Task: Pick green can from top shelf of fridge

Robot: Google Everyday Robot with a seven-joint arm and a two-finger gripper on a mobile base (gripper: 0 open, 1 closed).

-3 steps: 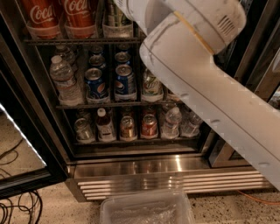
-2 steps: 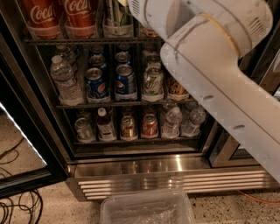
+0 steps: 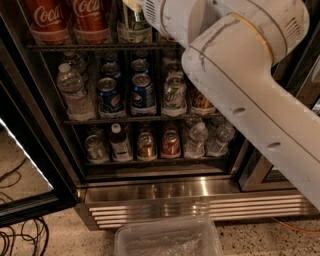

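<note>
White arm [image 3: 240, 75] fills the upper right of the frame; its gripper [image 3: 134, 5] sits at the top edge, upper centre, over the green can [image 3: 134, 27] on the fridge's [image 3: 190, 200] top shelf [image 3: 75, 46], right of two red cans [image 3: 47, 17]; whether it grasps anything cannot be told

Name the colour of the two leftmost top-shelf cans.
White script on red aluminium cans, camera view; the gripper is right of them, top edge.

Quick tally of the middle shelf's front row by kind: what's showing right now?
Water bottle: 1
Blue Pepsi cans: 2
Green-white can: 1
Gold can: 1
Total: 5
Gripper: not in view, somewhere past the white arm that reaches up at the level of the top shelf.
</note>
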